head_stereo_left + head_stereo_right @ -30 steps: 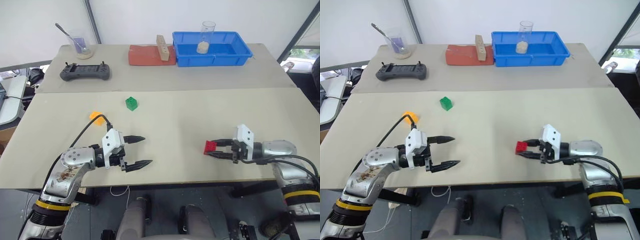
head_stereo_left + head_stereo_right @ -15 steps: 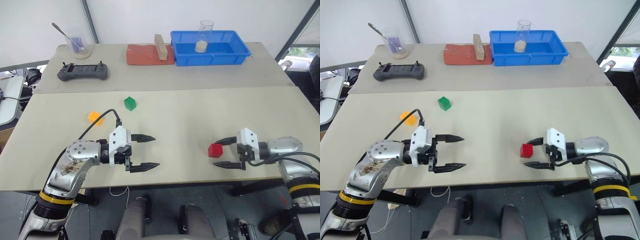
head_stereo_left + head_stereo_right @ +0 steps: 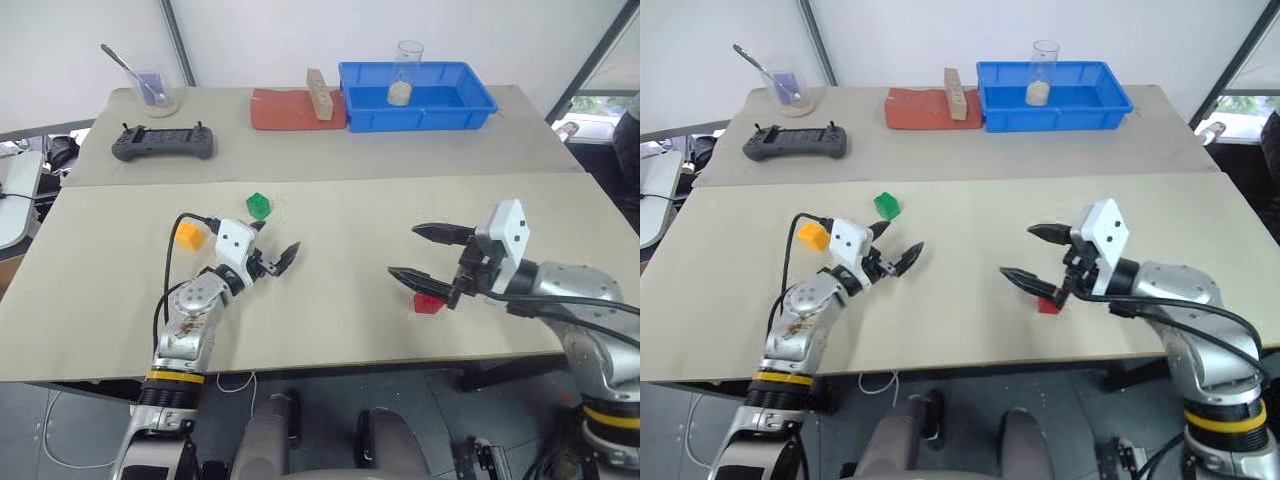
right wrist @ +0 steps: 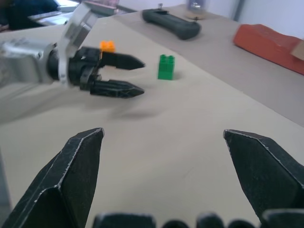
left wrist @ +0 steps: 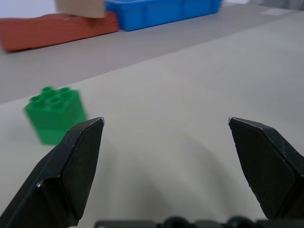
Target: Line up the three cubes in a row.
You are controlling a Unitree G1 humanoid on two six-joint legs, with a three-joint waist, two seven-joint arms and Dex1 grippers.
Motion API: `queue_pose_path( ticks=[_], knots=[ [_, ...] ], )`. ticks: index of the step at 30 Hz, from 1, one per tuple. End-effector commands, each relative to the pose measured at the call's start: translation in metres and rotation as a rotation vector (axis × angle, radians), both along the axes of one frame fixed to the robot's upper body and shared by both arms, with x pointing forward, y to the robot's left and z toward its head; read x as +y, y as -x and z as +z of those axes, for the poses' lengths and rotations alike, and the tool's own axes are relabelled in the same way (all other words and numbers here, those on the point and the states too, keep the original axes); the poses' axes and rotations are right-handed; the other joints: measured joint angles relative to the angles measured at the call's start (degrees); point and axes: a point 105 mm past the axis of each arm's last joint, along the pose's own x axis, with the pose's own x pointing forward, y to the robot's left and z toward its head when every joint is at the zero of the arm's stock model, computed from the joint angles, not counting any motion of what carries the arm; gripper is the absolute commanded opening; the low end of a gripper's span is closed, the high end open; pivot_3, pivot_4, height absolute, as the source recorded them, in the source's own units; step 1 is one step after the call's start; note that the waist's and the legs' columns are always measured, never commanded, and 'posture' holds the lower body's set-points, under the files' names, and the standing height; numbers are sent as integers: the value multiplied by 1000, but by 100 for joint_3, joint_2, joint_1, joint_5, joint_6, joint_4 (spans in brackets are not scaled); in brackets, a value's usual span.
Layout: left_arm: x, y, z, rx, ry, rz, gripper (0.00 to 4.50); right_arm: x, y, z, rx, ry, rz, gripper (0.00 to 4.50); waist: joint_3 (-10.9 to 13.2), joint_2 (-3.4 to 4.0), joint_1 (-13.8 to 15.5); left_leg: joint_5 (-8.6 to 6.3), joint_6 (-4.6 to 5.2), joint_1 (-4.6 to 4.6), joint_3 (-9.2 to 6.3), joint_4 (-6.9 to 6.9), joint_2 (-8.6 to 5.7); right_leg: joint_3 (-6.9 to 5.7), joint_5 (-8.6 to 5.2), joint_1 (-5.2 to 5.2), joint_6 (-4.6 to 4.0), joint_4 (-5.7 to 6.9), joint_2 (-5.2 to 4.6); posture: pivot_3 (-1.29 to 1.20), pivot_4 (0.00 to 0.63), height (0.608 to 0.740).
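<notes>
From the head camera we see our right claw [image 3: 432,255] spread and empty above the red cube [image 3: 428,302], which sits on the counter [image 3: 350,215] at about five o'clock; our left claw [image 3: 272,259], also spread, points toward the green cube [image 3: 259,206] at eleven o'clock, with the orange-yellow cube [image 3: 189,235] near it toward nine. We judge the red cube placed and the green one next: the move calls for sliding the left claw forward until the cube sits between the fingers. In the left wrist view, the green cube lies just beyond one finger [image 5: 71,164], off centre. In the right wrist view, both far cubes stand beyond the left claw. Behind, the pale counter carries a blue tray [image 3: 470,108], a red pad [image 3: 285,110] and a dark controller [image 3: 162,145] under a white tent wall.
</notes>
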Motion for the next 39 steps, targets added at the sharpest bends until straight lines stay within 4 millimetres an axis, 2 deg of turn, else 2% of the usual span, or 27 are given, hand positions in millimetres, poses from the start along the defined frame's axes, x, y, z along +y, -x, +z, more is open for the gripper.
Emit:
queue_pose_path(
  ticks=[1,4,7,9,14,18,23,30,36,39],
  knots=[
    [1,-9,12,-61,18,71,4500,-6,-8,9,-63,-39,-194,4474,0,-1,2,0,0,-10,0,-3,2,-7,14,-2,-2,-16,4,0,150,740],
    [5,-17,8,-56,18,129,4500,-6,-9,3,-62,-35,-269,4474,-2,-2,13,0,0,-45,6,1,-2,-17,29,-28,5,-24,18,0,150,740],
    [5,-28,6,-48,17,164,4500,3,-6,5,-68,-41,-259,4474,-2,-3,11,1,2,-88,16,10,-6,-14,53,-77,10,-20,25,0,150,740],
    [3,-34,4,-45,16,168,4500,7,-5,8,-74,-39,-245,4474,-2,-4,11,2,3,-89,19,17,-7,-13,76,-78,48,-17,31,0,150,740],
    [-11,-50,3,-40,16,161,4500,9,-8,18,-93,-31,-230,4474,-2,-6,15,1,4,-94,23,35,-5,-18,86,-77,58,-19,35,0,150,740],
    [-5,-64,9,-54,19,254,4500,11,-7,23,-102,-28,-224,4474,-2,-8,23,1,5,-111,22,47,-4,-23,90,-83,47,-20,34,0,150,740],
    [7,-70,19,-96,8,344,4500,9,-6,22,-104,-23,-234,4474,-2,-8,-7,-2,10,-121,22,65,-1,-23,109,-86,70,-21,36,0,150,740],
    [11,-80,24,-82,5,326,4500,5,-7,21,-108,-23,-253,4474,-2,-8,8,-9,22,-143,22,94,10,-30,116,-93,68,-20,46,0,150,740],
    [7,-91,24,-25,-4,276,4500,4,-8,22,-112,-21,-258,4474,-2,-8,9,-9,22,-145,23,96,7,-32,117,-93,54,-26,41,0,150,740],
    [8,-92,23,-14,-17,275,3705,4,-8,22,-114,-22,-260,4500,-2,-9,-7,-9,22,-146,23,96,6,-33,119,-93,57,-27,38,0,150,740]
  ],
)
